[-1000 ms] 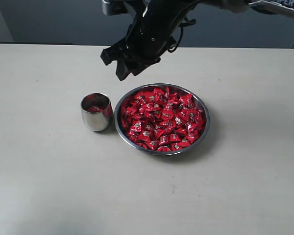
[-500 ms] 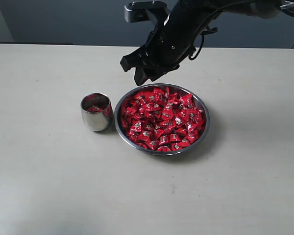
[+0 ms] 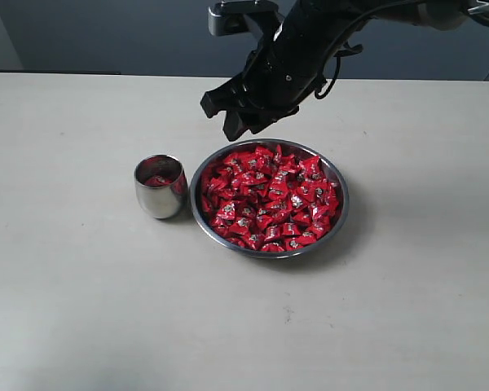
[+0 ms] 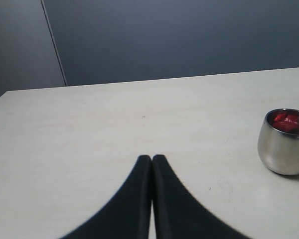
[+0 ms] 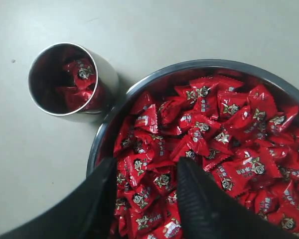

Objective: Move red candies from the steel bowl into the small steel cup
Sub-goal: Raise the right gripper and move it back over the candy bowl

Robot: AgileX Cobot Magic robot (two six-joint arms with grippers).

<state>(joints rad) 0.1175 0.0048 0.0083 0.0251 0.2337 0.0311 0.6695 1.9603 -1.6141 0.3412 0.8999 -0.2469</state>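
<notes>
A pale beige table (image 3: 73, 309) carries everything. Near its middle sits the wide, shallow, shiny round steel bowl (image 3: 270, 255), heaped to the rim with glossy-wrapped red candies (image 3: 269, 195). The black two-fingered right gripper (image 3: 220, 118) hangs above the bowl's far-left edge. Its fingers are spread and nothing is between them, as the right wrist view (image 5: 145, 167) shows. Just beside the bowl's left rim stands the rounded, handleless, polished small steel cup (image 3: 156, 205). It already holds a few sweets (image 5: 79, 70), so the step in hand looks like the reach for another piece, with most of the transfer left to do. The next move probably calls for lowering into the heap and closing on a single wrapper. The pieces lie packed and overlapping, so the fingers could take two or shove neighbours aside, and the carry across ends at a narrow mouth. The black left gripper (image 4: 152, 162) has its fingers pressed together on nothing, high over bare table, with the cup (image 4: 284, 149) off to one side. The left arm is out of the exterior view. The right wrist view cuts off part of the bowl (image 5: 199, 63). Whether cup and bowl touch cannot be told. The cup's shaded inside hides its count, and how high the fingertips stand above the candies is hard to judge.
</notes>
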